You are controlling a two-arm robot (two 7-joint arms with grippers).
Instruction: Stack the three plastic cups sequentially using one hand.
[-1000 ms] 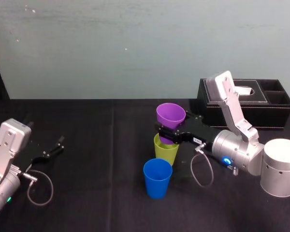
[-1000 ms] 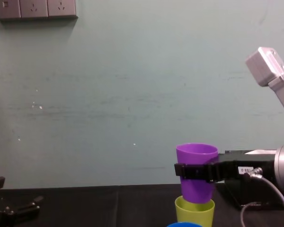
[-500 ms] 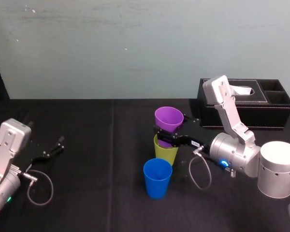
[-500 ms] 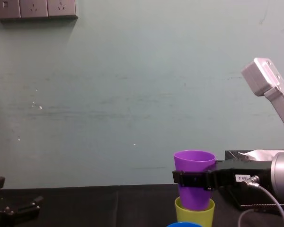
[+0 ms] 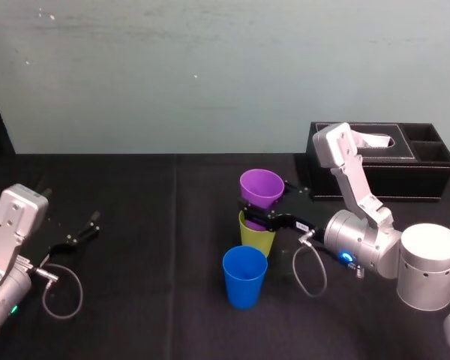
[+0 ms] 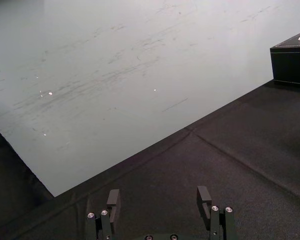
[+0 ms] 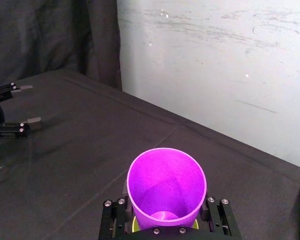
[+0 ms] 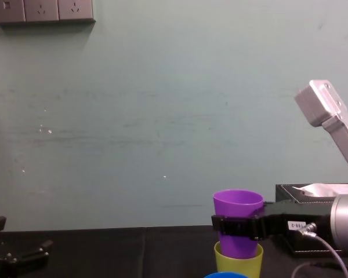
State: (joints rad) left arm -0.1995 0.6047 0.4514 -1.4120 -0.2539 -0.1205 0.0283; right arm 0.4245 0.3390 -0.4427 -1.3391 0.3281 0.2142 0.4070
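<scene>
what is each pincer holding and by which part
The right pincer grips the purple cup by its side wall, below the rim; the left pincer holds nothing.

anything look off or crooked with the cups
Nothing stands out. The right gripper holds the purple cup upright, its base partly inside the yellow-green cup; the blue cup stands upright nearer the robot. No spill or damage. The left gripper rests open, far left.
</scene>
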